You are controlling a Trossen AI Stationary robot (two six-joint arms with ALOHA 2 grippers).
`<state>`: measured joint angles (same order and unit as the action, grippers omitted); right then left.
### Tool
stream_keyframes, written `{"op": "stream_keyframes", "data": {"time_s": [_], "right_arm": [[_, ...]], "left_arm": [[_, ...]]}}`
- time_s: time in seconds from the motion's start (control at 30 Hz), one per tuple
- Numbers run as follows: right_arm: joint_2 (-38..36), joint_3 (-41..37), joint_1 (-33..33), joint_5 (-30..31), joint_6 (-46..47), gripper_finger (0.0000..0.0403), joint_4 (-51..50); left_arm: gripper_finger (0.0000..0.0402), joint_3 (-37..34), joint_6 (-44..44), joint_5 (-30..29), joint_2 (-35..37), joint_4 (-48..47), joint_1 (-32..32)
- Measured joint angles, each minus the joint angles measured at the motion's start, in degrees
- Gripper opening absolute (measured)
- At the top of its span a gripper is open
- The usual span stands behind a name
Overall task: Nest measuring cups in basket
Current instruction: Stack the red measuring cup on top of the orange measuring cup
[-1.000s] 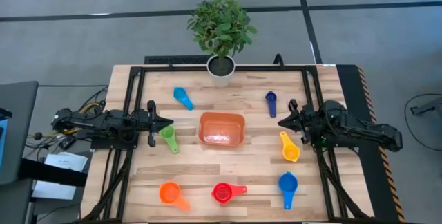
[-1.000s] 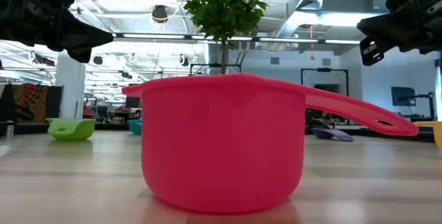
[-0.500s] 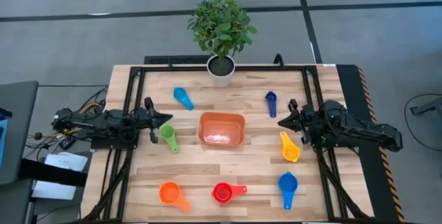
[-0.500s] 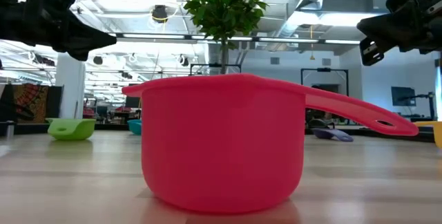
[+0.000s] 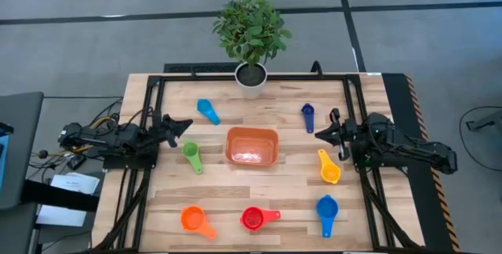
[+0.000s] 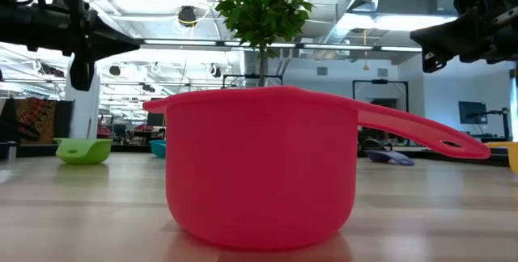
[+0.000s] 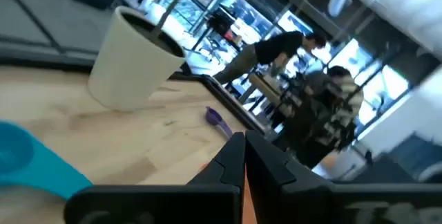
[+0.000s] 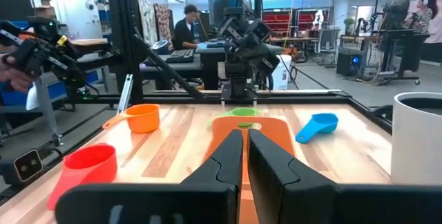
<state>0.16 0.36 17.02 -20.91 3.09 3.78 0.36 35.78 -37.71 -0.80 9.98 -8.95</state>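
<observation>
A: High view. We log seven measuring cups spread over the bench (image 5: 267,191) around the orange basket (image 5: 252,146), which sits mid-bench with nothing nested in it. Light blue cup (image 5: 208,111) and navy cup (image 5: 307,116) lie on the plant side; green cup (image 5: 191,156) just left of the basket; yellow cup (image 5: 329,167) to its right; orange cup (image 5: 195,220), red cup (image 5: 257,218) and blue cup (image 5: 326,210) along the near edge.

B: The left pincer (image 5: 183,125) hangs near the green cup, clenched on nothing. The right pincer (image 5: 320,135) sits between navy and yellow, nearly closed, also empty.

A: Low view. The red cup (image 6: 259,165) fills the picture: thin-walled moulded plastic. We judge these light, stiff and somewhat slick; a nudge would likely send one skating across the wood.

B: So we take each by the flat handle or across the rim wall.

A: Left wrist view. Fingers pressed together; the white pot (image 7: 135,58) and a strip of light blue cup (image 7: 34,162) lie ahead.

B: Right wrist view. Fingers almost meet, aimed over the basket (image 8: 266,133); the largest cup should go in first.
</observation>
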Motion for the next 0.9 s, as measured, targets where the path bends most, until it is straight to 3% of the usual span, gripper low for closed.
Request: {"op": "stream_keyframes", "data": {"time_s": [0.1, 0.23, 0.43, 0.53, 0.67, 0.8, 0.9], "right_arm": [[0.0, 0.0, 0.0, 0.9, 0.4, 0.0049, 1.9], [0.0, 0.0, -0.1, 4.4, 10.4, 0.0049, 7.8], [0.0, 0.0, -0.1, 17.7, 34.2, 0.0049, 9.8], [0.0, 0.0, -0.1, 25.6, 50.0, 0.0049, 9.7], [0.0, 0.0, 0.0, 37.1, 64.6, 0.0049, 9.9], [0.0, 0.0, 0.0, 41.6, 64.8, 0.0049, 9.5], [0.5, 0.2, 0.0, 40.3, 63.9, 0.0049, 7.2]], "left_arm": [[0.0, 0.0, 0.4, -0.2, -0.2, -0.1, 0.0], [0.0, 0.0, 2.0, -2.6, -1.4, 0.9, 0.0], [0.0, 0.5, 2.8, -1.3, -6.3, 6.3, 0.0], [0.0, 3.1, 0.8, 2.1, -10.3, 6.0, 0.0], [0.0, 7.3, 0.0, 8.3, -15.6, 5.8, -0.1], [0.0, 11.8, -0.6, 14.3, -20.5, 5.6, -0.5], [0.0, 16.1, -1.1, 17.7, -23.8, 1.4, -2.3]]}}
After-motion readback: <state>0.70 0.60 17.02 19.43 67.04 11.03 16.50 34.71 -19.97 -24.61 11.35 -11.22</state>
